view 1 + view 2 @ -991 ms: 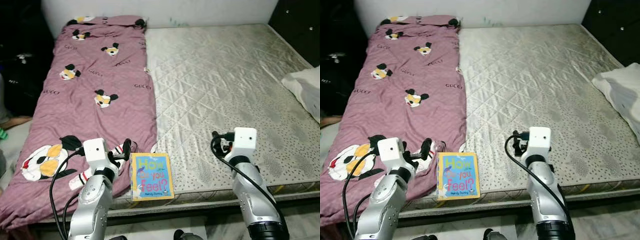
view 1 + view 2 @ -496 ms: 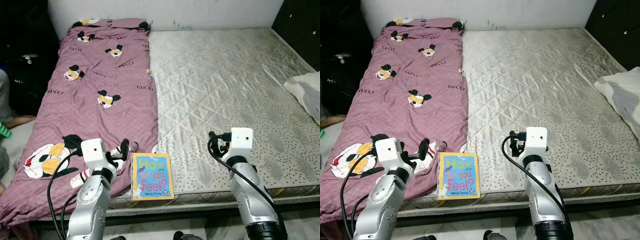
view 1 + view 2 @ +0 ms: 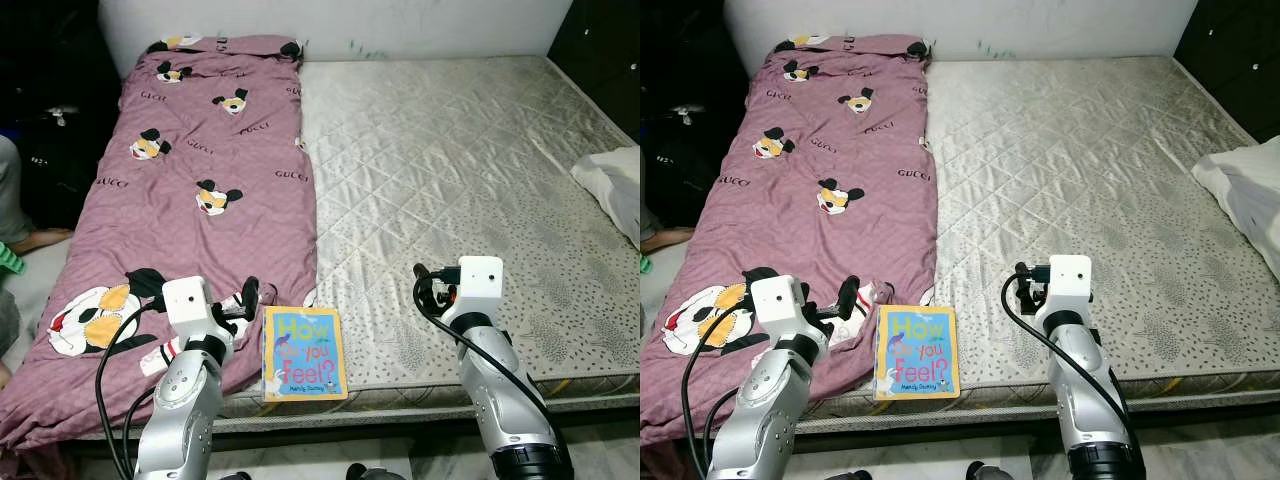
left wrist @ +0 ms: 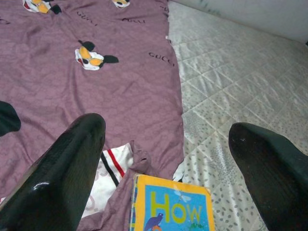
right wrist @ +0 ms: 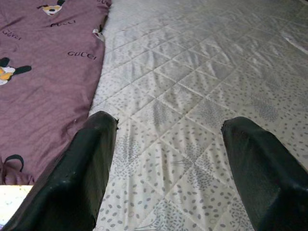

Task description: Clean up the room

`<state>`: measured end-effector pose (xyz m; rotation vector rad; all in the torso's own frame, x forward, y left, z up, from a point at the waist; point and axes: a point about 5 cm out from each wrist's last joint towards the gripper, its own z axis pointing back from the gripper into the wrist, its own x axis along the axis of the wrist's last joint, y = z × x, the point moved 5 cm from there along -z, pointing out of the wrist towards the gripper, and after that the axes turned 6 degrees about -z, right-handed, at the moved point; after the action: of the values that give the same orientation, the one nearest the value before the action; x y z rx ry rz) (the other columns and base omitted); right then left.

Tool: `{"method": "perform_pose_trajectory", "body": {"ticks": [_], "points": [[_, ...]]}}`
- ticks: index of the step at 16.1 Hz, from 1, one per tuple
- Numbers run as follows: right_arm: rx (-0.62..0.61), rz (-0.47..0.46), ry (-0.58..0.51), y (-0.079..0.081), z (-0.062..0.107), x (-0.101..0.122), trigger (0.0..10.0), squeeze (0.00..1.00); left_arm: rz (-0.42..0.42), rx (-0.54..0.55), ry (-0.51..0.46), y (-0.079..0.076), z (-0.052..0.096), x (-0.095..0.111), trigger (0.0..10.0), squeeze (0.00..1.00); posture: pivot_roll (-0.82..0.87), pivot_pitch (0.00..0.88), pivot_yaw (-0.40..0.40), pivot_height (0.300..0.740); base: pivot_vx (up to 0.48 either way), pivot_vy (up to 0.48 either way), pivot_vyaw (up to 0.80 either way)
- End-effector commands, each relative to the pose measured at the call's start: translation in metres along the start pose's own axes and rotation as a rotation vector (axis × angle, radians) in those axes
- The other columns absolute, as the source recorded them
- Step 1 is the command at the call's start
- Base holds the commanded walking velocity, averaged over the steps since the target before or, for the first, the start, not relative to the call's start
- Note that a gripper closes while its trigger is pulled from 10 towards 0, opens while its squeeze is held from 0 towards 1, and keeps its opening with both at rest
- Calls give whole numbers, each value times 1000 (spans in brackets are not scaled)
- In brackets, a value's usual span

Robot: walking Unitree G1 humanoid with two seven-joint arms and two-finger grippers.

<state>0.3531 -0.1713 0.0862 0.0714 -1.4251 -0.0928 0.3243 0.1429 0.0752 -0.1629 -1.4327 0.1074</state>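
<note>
A bare quilted mattress (image 3: 470, 170) takes up most of the head views, its near edge running across just in front of both arms. A purple blanket (image 3: 190, 190) printed with cartoon mice covers the mattress's left strip from the far wall down to the near edge, where its hem bunches. The blanket's right border runs straight down the bed and ends beside a book (image 3: 303, 353).

The book lies flat, cover up, at the very near edge of the mattress, its left side touching the blanket hem and its lower edge about level with the mattress lip. To its right the mattress is open all the way to a white pillow (image 3: 612, 183) at the far right edge.

The left gripper (image 4: 168, 159) hovers over the blanket's near corner, just left of the book; in the left wrist view its fingers (image 4: 72, 163) are spread wide, with the book's top edge between them and nothing held. The right gripper (image 5: 168, 159) hangs over bare mattress well right of the book, fingers (image 5: 84, 168) likewise spread and empty; the blanket border lies off to one side of it.

A person's foot (image 3: 30, 242) shows on the floor left of the bed.
</note>
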Motion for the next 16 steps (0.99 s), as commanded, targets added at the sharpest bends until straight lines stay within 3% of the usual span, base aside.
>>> {"method": "perform_pose_trajectory", "body": {"ticks": [1,7,16], "points": [[15,4,-8,2,1,2,10000,0,-5,-3,16,-1,1,-5,10000,0,-30,145,17,715,0,0,0],[14,6,2,1,2,-1,10000,0,-1,-5,18,-2,1,-5,10000,0,-32,159,15,630,0,0,0],[16,74,-2,-3,-2,0,10000,0,-19,27,6,7,1,-2,10000,0,-29,158,14,625,0,0,0]]}}
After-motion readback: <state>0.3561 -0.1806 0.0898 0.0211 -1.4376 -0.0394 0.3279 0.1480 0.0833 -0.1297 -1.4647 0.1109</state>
